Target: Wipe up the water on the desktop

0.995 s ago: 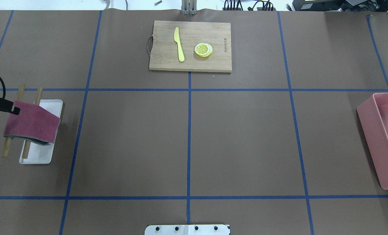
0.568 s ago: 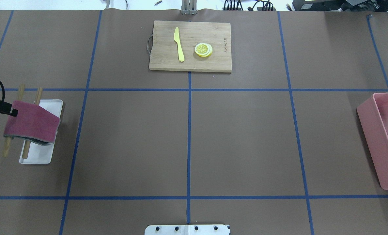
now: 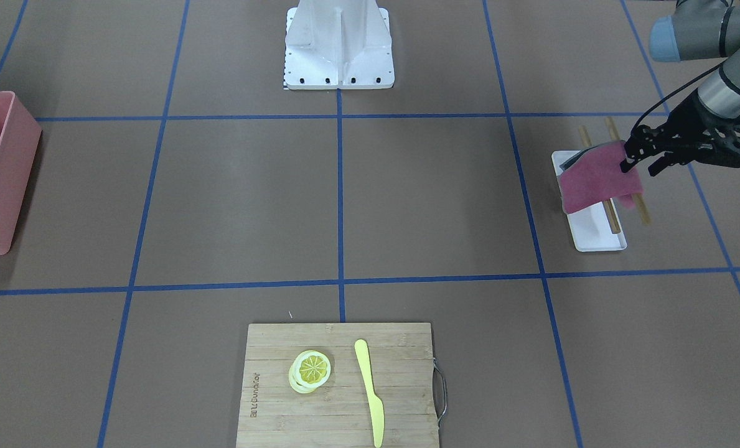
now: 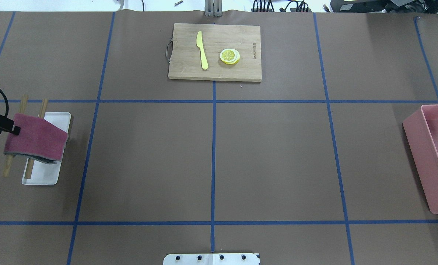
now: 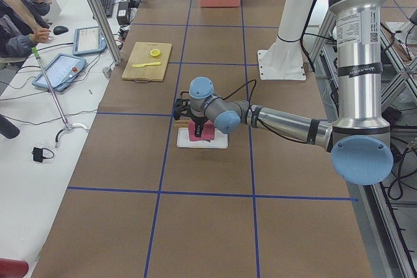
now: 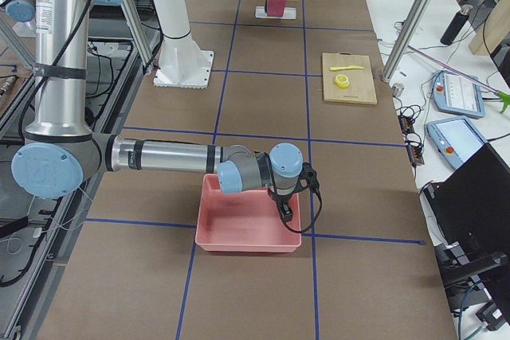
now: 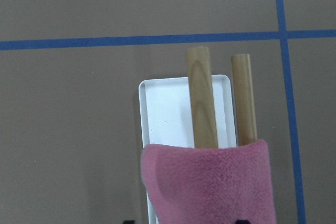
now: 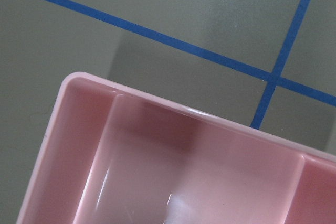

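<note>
Standing by the table, I see the left pincer (image 3: 638, 167) spread apart at the top edge of the pink cloth (image 3: 597, 180), not squeezing it. Just under it the cloth hangs over two wooden sticks (image 7: 202, 98) on a white tray (image 3: 597, 239). I think it means to grab the cloth, so it should pinch plenty of it, then lift straight up and not drag the sticks. Below and all around lies the brown desktop (image 4: 149, 158), flat, its long way running sideways from this pincer to the far pink box (image 4: 434, 154). The right pincer (image 6: 284, 211) hangs there; it is spread wide. I see no wet spot
</note>
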### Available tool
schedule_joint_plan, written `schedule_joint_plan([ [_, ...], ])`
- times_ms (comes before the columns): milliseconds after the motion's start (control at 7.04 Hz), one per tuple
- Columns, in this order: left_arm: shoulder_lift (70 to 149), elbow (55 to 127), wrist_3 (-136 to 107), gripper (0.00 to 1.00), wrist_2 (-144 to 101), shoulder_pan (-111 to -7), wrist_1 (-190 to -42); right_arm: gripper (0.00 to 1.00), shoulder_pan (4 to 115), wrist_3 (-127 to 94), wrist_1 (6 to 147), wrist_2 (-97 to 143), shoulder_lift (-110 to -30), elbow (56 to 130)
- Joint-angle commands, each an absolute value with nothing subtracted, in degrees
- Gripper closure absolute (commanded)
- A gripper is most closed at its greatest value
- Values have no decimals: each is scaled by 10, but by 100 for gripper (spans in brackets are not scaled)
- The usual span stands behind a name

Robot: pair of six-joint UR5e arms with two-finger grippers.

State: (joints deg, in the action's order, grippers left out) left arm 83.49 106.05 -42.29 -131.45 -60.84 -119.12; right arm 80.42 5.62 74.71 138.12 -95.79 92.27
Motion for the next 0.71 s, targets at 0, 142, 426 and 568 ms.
schedule_joint_plan([
  [0,834,1068,-431,83,-1317,-608,-1192,0,804,56,747,1383,-961,925],
  [142,833,1071,-431,100,-1318,-609,-1192,0,804,56,746,1384,-966,928],
  [426,833,1084,-436,100,-1334,-613,-1191,0,804,56,746,1388,-968,929],
  [568,830,1101,-442,100,-1335,-613,-1191,0,804,56,746,1388,-968,928],
])
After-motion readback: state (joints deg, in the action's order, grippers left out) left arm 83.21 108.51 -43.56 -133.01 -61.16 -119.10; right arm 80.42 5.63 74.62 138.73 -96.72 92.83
